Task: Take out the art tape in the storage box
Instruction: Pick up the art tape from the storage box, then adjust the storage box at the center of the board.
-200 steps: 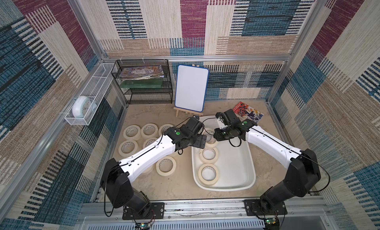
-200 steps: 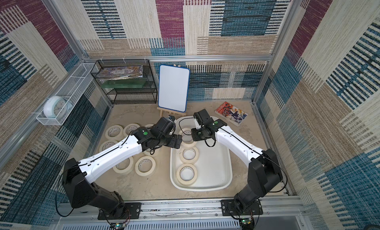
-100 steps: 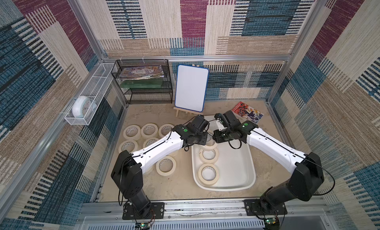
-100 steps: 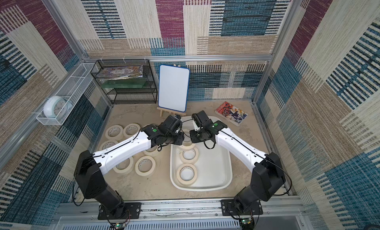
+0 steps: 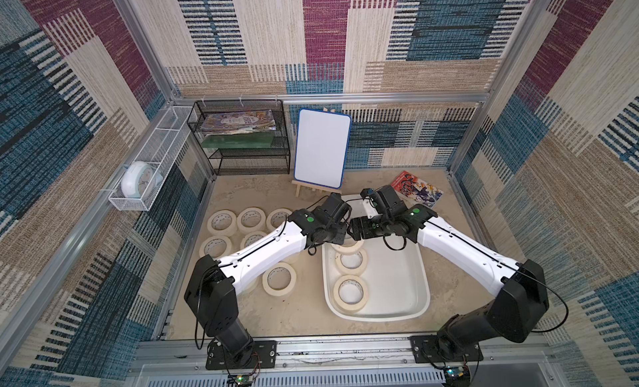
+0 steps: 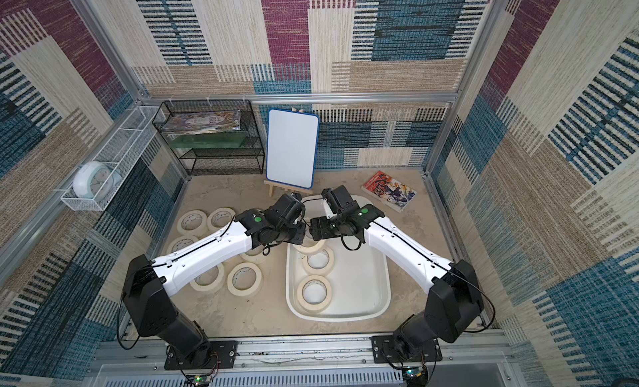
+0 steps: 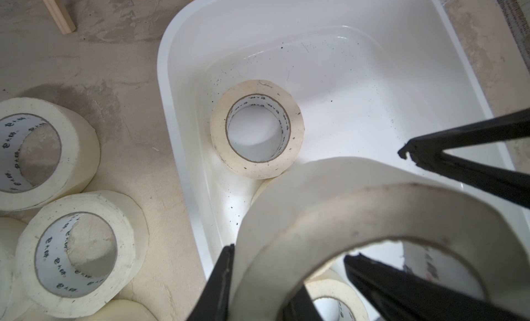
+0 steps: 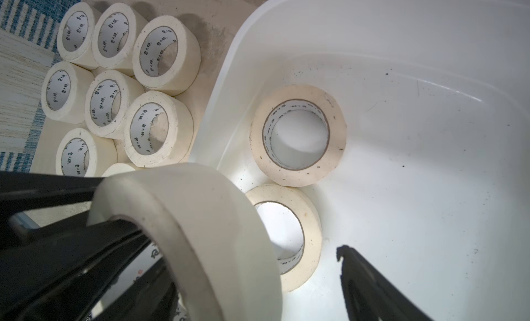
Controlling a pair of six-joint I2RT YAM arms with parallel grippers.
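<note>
A cream art tape roll [image 7: 372, 216] [image 8: 200, 233] hangs above the far end of the white storage box [image 5: 427, 288] [image 7: 172, 104] [image 8: 223, 75]. My left gripper [image 7: 258, 293] [image 5: 340, 231] is shut on its wall, one finger outside and one inside the core. My right gripper [image 8: 249, 265] [image 5: 356, 229] meets it from the other side and stands open around the same roll, its finger [image 8: 372, 282] clear of the tape. Other rolls [image 5: 351, 260] [image 5: 351, 292] [image 7: 256, 129] lie flat in the box. In both top views the arms mostly hide the held roll.
Several loose tape rolls [image 5: 252, 217] [image 8: 155, 127] lie on the sandy floor left of the box. A whiteboard on a wooden easel [image 5: 321, 153] and a black mesh rack [image 5: 242, 143] stand behind. A comic book [image 5: 416, 190] lies back right. A white wire basket [image 5: 138, 184] hangs on the left wall.
My left gripper moved right to the roll that my right gripper held and shut on its wall. The right gripper then opened.
</note>
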